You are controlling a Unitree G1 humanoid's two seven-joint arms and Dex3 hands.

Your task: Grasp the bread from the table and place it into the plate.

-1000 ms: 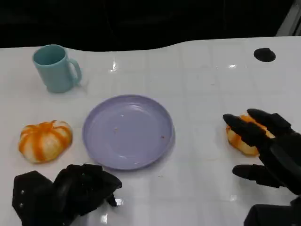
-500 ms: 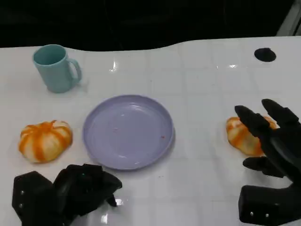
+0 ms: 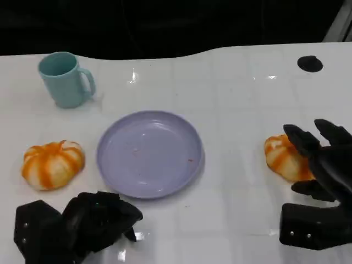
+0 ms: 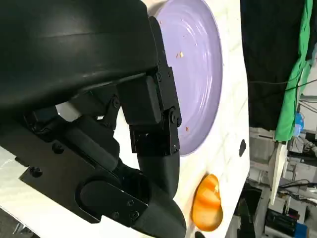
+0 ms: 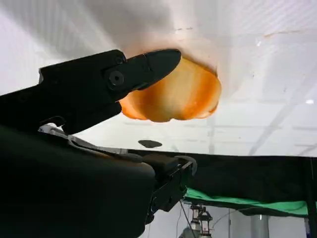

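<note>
At table centre we noted the lavender plate (image 3: 149, 153), holding only a few small crumbs and no bread. At 10 o'clock from the plate stood the teal mug (image 3: 65, 80), upright, handle toward the plate; we could not see anything inside it. At 9 o'clock from the plate lay one orange-striped bun (image 3: 53, 164), just off the rim and untouched. At 3 o'clock, well apart from the plate, lay the second bun (image 3: 281, 158) on the white table (image 3: 231, 99). The right hand (image 3: 322, 165) had its fingers spread over this bun; whether they touched it we could not tell, and it was not gripped. The left hand (image 3: 82, 225) rested at 7 o'clock from the plate, fingers curled in, holding nothing.
</note>
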